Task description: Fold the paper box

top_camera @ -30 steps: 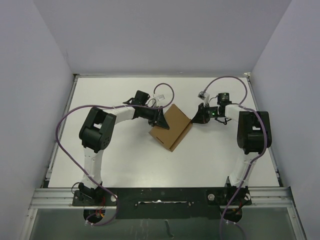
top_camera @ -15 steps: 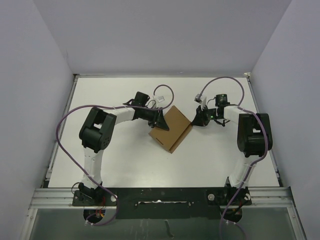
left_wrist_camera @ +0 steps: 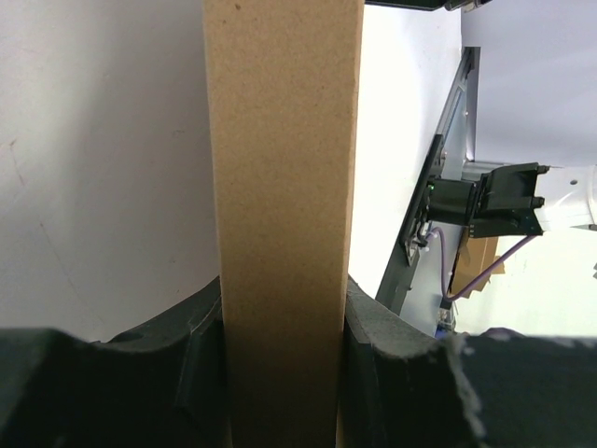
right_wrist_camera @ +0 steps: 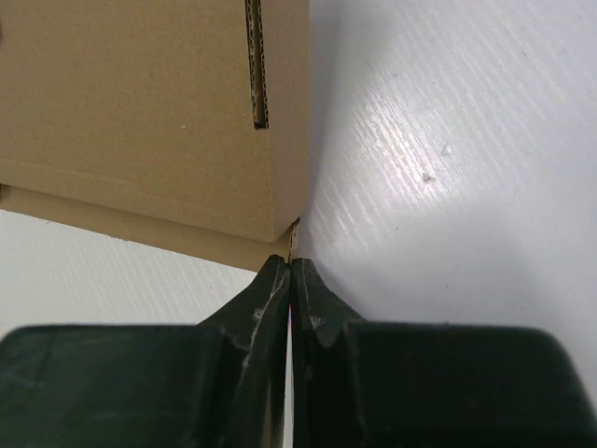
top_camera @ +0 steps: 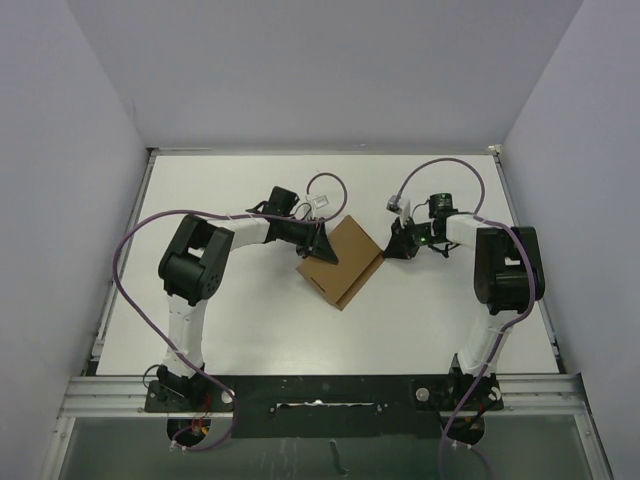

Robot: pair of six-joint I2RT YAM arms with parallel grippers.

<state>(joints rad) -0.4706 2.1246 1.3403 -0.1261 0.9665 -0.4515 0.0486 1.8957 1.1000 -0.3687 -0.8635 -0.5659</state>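
Note:
The paper box (top_camera: pixel 345 258) is a brown cardboard piece lying tilted like a diamond at mid-table. My left gripper (top_camera: pixel 322 242) holds its upper left side. In the left wrist view a tall brown band of the paper box (left_wrist_camera: pixel 280 168) runs up between the two dark pads, and the left gripper (left_wrist_camera: pixel 283 313) is shut on it. My right gripper (top_camera: pixel 393 246) is at the box's right corner. In the right wrist view the right gripper (right_wrist_camera: pixel 290 268) is shut. Its tips meet a thin cardboard edge under the corner of the paper box (right_wrist_camera: pixel 140 103), which has a slit.
The white table (top_camera: pixel 250 320) has raised rails on the left and right and grey walls around it. Purple cables (top_camera: pixel 440 165) loop above both wrists. The black frame (top_camera: pixel 330 395) with the arm bases runs along the near edge.
The right gripper has come in slightly towards the box's right corner. The box has shifted a little down and left. The left grip is unchanged.

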